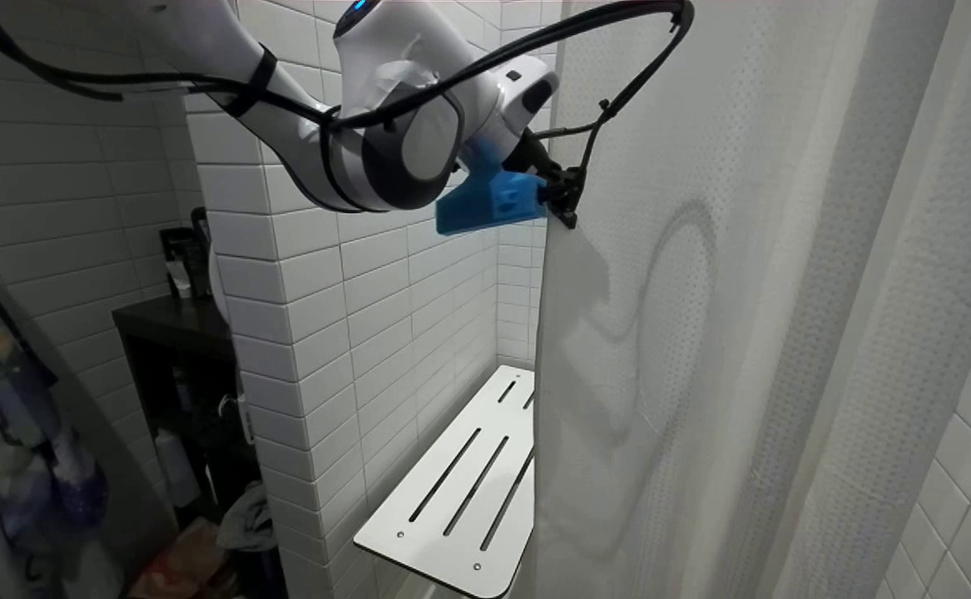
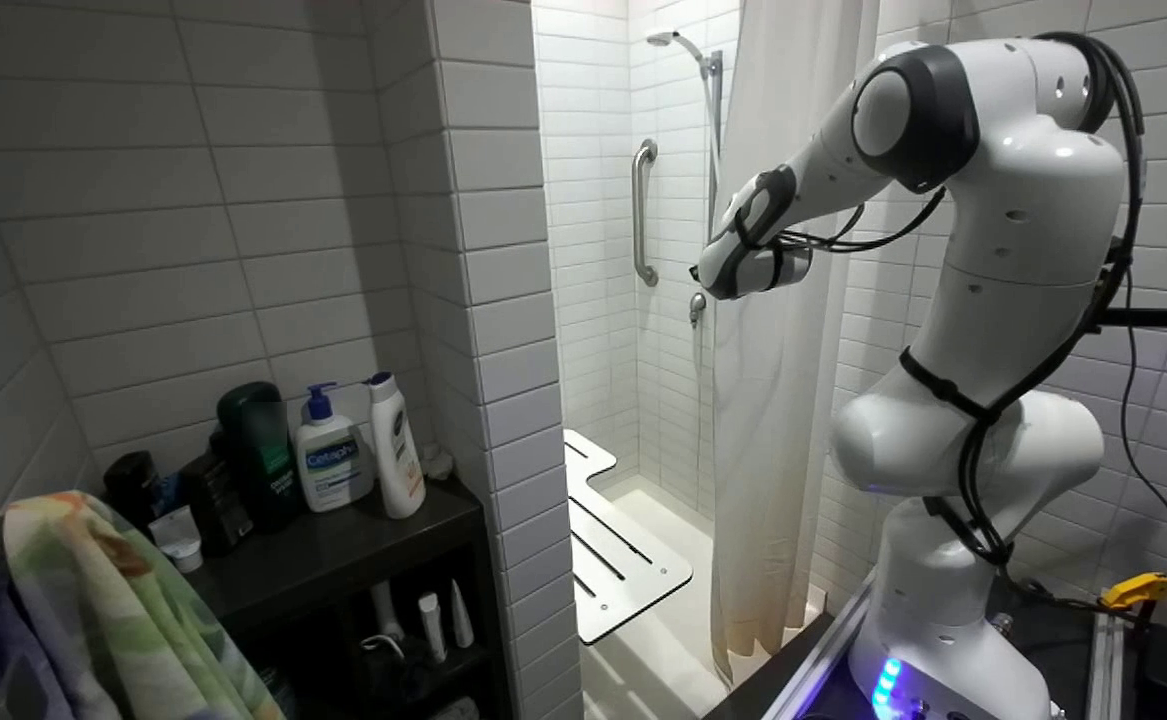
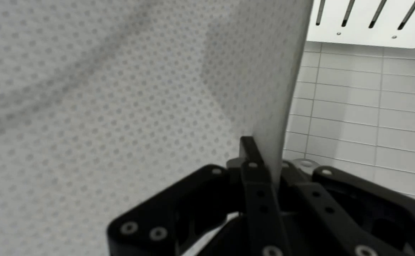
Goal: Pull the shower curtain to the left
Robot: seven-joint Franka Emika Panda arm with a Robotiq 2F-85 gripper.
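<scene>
Gripper (image 3: 269, 165) clamped on the shower curtain (image 1: 660, 399), free vert. edge pinched btwn its fingers (image 3: 252, 174); in wrist view most of the curtain spreads L of the grip. In an exterior view, curtain hangs well past the R edge of the dark counter (image 2: 343, 540), w/ a tiled wall (image 2: 503, 300) btwn; tall white bottle (image 2: 398, 450) stands near that edge. Slatted seat (image 1: 452, 491) partly hidden behind the curtain in an exterior view.

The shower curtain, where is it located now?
In the wrist view, the shower curtain covers most of the left side, its edge between the fingers.
</scene>
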